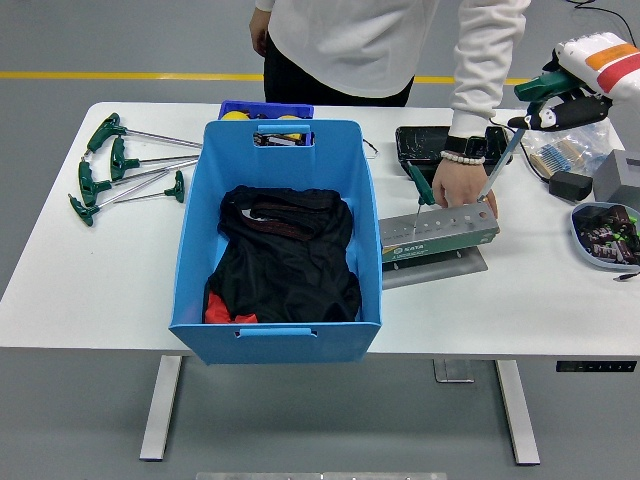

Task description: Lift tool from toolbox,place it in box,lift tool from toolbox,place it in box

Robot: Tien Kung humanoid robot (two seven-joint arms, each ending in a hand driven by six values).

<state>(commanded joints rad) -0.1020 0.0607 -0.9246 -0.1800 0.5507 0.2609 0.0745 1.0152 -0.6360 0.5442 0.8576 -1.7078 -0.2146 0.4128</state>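
Observation:
The grey toolbox block (440, 236) sits right of the blue box (275, 300), its right end tipped up a little. A person's hand (462, 185) presses on its far side. My right hand (572, 85), in a white cover with an orange stripe, is high at the table's far right, shut on the green handle of a T-handle tool (503, 162). The tool's steel shaft slants down to the block's right end; its tip looks still at the hole. A second green-handled tool (420, 188) stands in the block. Black cloth (285, 255) lies in the blue box.
Several green T-handle wrenches (125, 165) lie on the table's left. A small blue bin (265, 108) stands behind the box, a black tray (425, 150) behind the block. A bowl of dark parts (605, 235), a grey case (620, 178) and a black block (570, 185) crowd the right edge.

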